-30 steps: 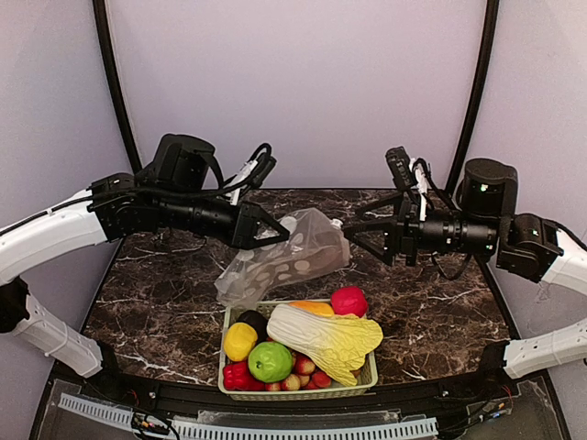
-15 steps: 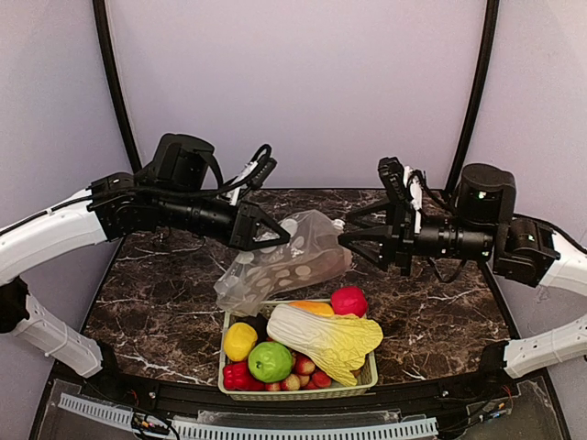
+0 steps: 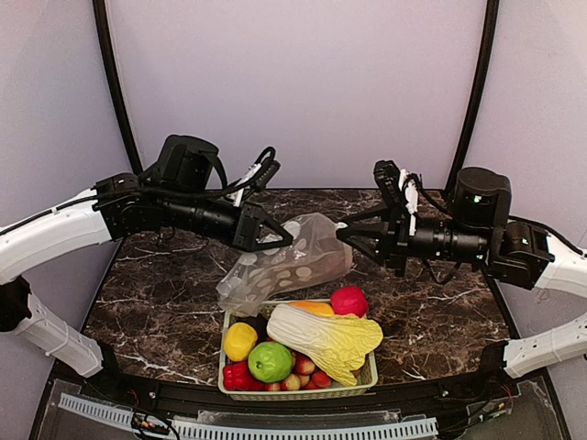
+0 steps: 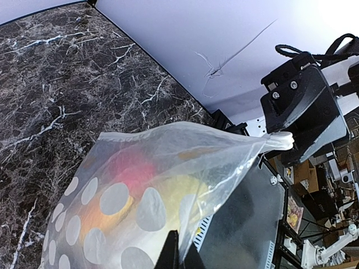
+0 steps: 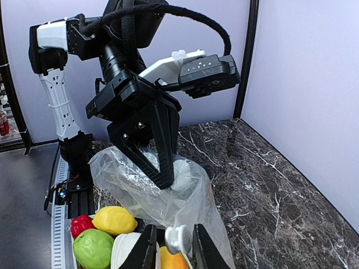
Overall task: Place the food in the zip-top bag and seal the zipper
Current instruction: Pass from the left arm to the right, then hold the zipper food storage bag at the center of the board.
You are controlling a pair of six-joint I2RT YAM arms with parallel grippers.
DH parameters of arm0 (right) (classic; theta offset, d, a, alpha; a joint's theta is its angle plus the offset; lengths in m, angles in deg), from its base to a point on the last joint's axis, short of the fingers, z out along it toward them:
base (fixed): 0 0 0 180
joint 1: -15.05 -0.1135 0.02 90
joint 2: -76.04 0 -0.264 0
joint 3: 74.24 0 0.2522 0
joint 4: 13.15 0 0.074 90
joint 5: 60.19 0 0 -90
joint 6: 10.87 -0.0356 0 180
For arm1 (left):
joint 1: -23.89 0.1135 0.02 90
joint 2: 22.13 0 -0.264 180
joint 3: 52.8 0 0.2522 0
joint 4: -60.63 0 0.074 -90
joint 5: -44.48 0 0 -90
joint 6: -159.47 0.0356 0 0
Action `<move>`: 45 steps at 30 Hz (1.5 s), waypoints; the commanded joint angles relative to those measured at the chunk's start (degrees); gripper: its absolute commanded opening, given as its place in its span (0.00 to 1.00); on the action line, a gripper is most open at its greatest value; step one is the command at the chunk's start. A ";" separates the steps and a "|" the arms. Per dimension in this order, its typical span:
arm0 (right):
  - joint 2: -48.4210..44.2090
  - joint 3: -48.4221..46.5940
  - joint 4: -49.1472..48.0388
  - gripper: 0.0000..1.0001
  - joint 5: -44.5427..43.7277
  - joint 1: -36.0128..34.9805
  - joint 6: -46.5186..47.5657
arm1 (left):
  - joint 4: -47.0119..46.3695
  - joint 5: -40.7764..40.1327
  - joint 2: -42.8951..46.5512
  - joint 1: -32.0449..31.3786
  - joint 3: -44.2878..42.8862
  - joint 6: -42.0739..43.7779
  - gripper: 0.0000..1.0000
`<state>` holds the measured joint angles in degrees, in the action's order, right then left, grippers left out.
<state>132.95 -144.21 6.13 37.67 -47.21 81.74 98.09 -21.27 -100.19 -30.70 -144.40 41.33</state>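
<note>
Left hand (image 3: pixel 282 240) clamps the dotted clear plastic bag (image 3: pixel 284 266) above the pale green slotted basket (image 3: pixel 293 395); right hand (image 3: pixel 341 235) flanks its mouth corner, grip uncertain. If that pinch misses, the mouth likely sags shut

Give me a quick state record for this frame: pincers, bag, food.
left pincer: shut on zip-top bag, holding it up
right pincer: jaws flank white corner tab of the bag; grip not confirmed
zip-top bag: lifted between both pincers, lower end near far rim of basket
food: napa cabbage, magenta fruit, green apple, lemon, red pepper, all in basket
zipper: state unclear
</note>
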 commanded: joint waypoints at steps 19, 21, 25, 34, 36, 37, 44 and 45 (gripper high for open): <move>0.40 -0.21 -1.13 0.09 -1.51 -0.57 -0.59 | -1.28 1.15 0.92 0.23 -1.01 -0.86 0.01; 0.48 -0.31 -1.14 0.05 -1.66 -0.58 -0.59 | -1.29 1.11 0.97 0.19 -1.00 -0.75 0.01; 0.39 -0.43 -0.93 0.00 -2.01 -0.58 -0.89 | -0.82 1.22 1.05 0.22 -1.32 0.90 0.23; 2.43 -2.79 3.53 0.00 -1.98 -0.46 -2.14 | 13.47 -3.14 -4.37 0.19 -15.58 23.30 0.97; 2.67 -2.91 3.87 0.00 -1.72 -0.49 -2.59 | 14.39 -3.35 -5.56 0.25 -18.58 26.67 0.98; 2.72 -2.97 3.95 0.00 -1.73 -0.49 -2.61 | 14.37 -2.99 -5.94 0.26 -19.98 27.23 0.98; 2.17 -3.15 3.97 0.00 -2.54 -0.08 -5.27 | 10.70 6.51 -8.77 0.12 -19.94 32.88 0.90; 1.94 -3.14 3.96 0.00 -2.62 -0.01 -5.38 | 10.39 6.77 -9.34 0.12 -19.87 33.04 0.88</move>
<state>135.55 -145.52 10.37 35.92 -47.21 78.15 107.93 -19.12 -107.84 -30.59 -164.66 69.81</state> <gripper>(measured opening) 0.067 0.914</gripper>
